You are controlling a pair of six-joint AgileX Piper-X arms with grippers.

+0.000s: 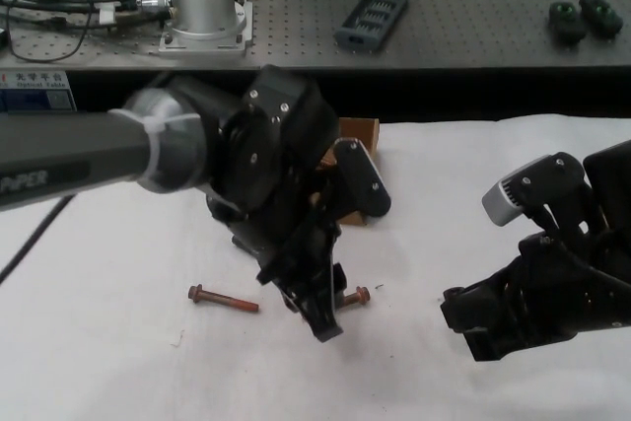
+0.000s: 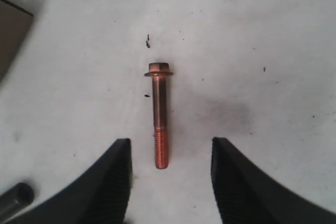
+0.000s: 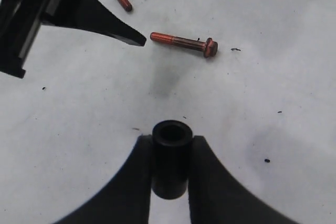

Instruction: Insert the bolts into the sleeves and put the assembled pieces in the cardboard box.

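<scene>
A copper bolt lies flat on the white cloth, and my left gripper hangs open over its threaded end with a finger on each side. In the high view that gripper points down and hides most of this bolt. A second bolt lies to its left. My right gripper is shut on a black sleeve held low over the cloth, bore toward the bolt. The cardboard box sits behind the left arm, mostly hidden.
A dark cylinder end lies beside my left fingers. Across the back runs a perforated bench with a metal post base, a black rack and dark green parts. The white cloth covers the work area.
</scene>
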